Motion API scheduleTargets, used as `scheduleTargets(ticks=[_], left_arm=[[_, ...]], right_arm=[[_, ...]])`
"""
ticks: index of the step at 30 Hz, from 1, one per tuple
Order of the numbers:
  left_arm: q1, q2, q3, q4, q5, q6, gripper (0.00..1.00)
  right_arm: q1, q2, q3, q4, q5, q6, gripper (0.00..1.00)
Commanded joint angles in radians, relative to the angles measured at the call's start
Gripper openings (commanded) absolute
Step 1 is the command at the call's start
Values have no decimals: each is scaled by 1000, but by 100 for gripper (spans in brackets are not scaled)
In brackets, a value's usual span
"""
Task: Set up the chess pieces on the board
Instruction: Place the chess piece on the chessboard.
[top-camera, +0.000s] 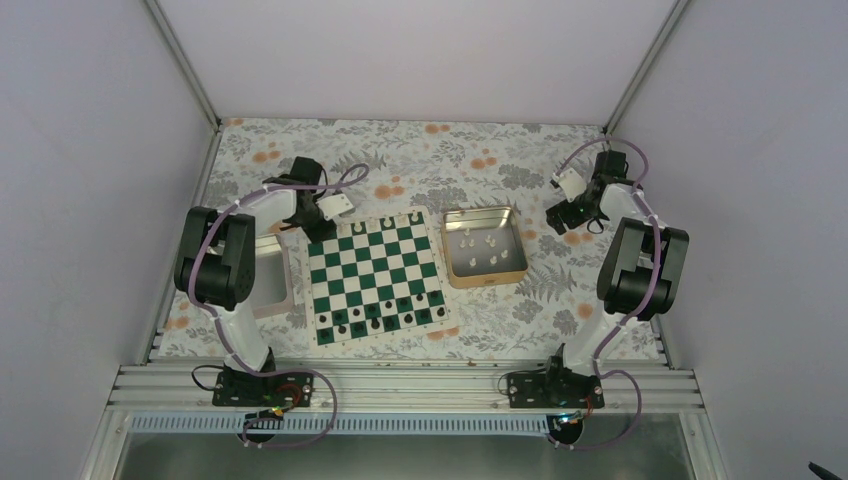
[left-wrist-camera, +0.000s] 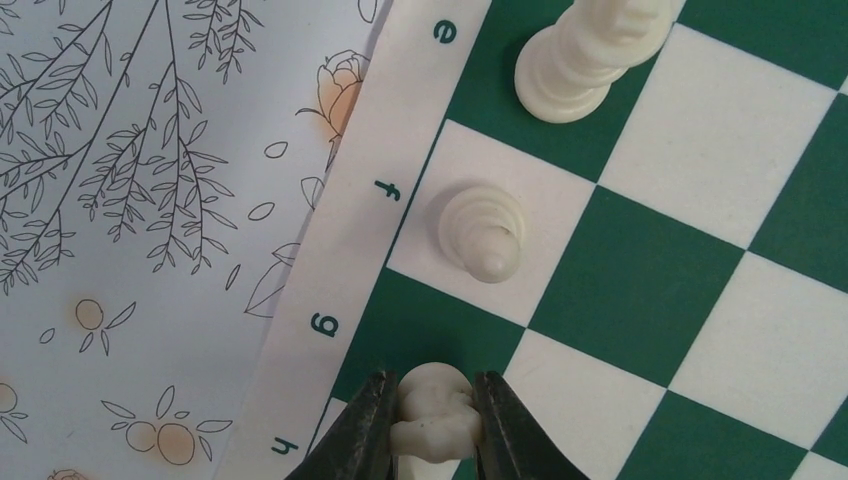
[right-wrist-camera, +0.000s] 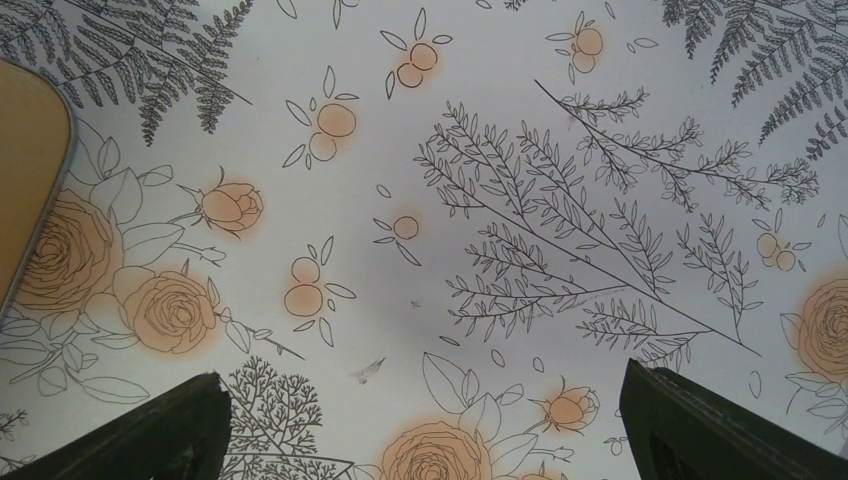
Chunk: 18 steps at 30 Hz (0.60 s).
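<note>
Floral-cloth tabletop (top-camera: 560, 170) carries green-white board (top-camera: 375, 275) at centre. Tan tin (top-camera: 485, 283) just R of it, w/ some chess pieces (top-camera: 482, 247) inside. L hand (left-wrist-camera: 432, 420) clenched on white piece (left-wrist-camera: 435, 395) at board's g edge square. R hand (right-wrist-camera: 425, 420) spread wide over bare cloth.

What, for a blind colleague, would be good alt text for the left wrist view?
The left gripper, shut on a white chess piece, is at the board's g-h edge. A tall white piece stands on e, a shorter white piece on f; floral tablecloth lies left.
</note>
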<state>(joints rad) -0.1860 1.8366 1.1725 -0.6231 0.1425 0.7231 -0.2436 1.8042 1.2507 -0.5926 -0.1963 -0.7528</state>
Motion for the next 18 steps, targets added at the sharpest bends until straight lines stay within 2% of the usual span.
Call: scheduleTargets(ticks=[1,18], left_arm=[[9,7,17,17,26,7,17],[11,16,2,61,28,3,17]], right_arm=[[-2,7,8,3,6,-4,100],[-2,4,8,-1,12,-5,100]])
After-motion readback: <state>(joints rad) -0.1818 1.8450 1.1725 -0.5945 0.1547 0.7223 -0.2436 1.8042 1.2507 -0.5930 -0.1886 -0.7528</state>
